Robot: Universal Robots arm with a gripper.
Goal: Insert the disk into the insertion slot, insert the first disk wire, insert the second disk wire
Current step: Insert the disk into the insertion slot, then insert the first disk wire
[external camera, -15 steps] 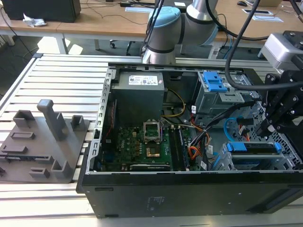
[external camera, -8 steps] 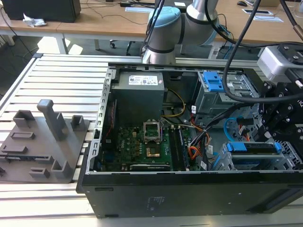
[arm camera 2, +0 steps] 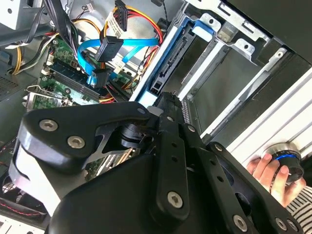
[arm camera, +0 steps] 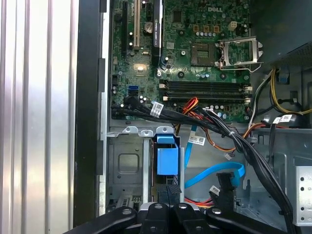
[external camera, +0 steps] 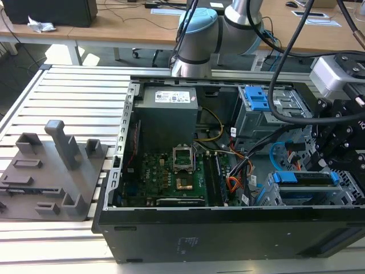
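Disk point(external camera: 304, 178) seated in the insertion slot point(external camera: 347, 198), four o'clock in the exterior view; gripper point(external camera: 337, 160) just above, three o'clock, jaws closed, empty.

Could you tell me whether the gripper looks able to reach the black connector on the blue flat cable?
Probably yes: in the first wrist view the black connector lies uncovered close beside the gripper, though the black cable bundle runs near it.

And the disk point(external camera: 305, 178) is down in the insertion slot point(external camera: 296, 197): standing on edge, bright blue carrier at both ends, inside the silver perforated cage at the exterior view's right. In the second wrist view, the blue disk wire point(arm camera 2: 139, 41) loops nearby, its black plugs apart from the disk.
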